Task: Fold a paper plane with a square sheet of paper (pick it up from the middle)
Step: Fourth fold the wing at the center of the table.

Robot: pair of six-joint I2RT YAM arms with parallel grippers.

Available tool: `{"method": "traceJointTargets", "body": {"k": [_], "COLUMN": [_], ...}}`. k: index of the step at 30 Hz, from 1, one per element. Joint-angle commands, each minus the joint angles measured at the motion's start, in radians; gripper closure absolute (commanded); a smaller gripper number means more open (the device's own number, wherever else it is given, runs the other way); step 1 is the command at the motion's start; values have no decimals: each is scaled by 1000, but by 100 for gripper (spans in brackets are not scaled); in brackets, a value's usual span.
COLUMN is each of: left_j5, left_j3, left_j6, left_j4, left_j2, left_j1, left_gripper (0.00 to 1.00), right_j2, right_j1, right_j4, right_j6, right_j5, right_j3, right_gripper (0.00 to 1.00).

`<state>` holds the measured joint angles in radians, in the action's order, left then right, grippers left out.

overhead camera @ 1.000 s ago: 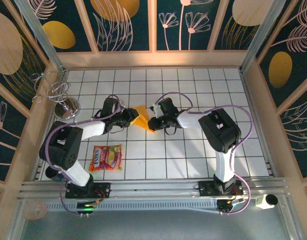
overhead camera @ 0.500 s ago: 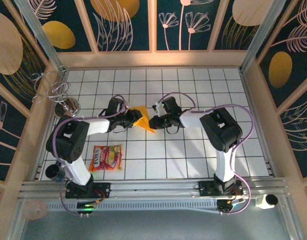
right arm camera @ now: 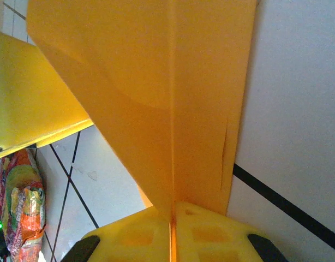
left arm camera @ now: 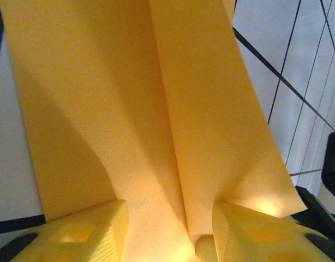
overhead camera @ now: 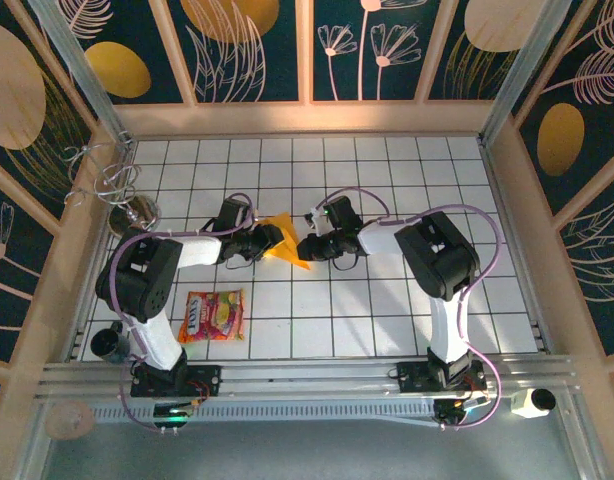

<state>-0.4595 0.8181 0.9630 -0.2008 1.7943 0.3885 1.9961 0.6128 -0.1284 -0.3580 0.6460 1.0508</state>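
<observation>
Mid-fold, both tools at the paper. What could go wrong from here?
1. The left tool stands open around the paper, so only the right tool, shut on the crease, holds it. The flaps may spring apart.
2. That one pinch grips thin paper. A sideways pull by either arm could make it slip or tear.
</observation>
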Motion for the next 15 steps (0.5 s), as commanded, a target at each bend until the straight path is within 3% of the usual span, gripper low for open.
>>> {"method": "traceJointTargets", "body": {"k": [1, 15], "left_j5": [19, 2], "left_j3": [18, 43], "left_j6": [-40, -76], "left_j4": [34, -3], "left_j2": [4, -28], "left_j1": [6, 6], "left_gripper": [55, 51], "right_j2": [28, 56], "right_j1": [-15, -47], "right_j4": [-12, -35], "right_j6": [-28, -76], "right_j5": [43, 139], "right_j3": [-8, -6], "right_gripper": [89, 90]}}
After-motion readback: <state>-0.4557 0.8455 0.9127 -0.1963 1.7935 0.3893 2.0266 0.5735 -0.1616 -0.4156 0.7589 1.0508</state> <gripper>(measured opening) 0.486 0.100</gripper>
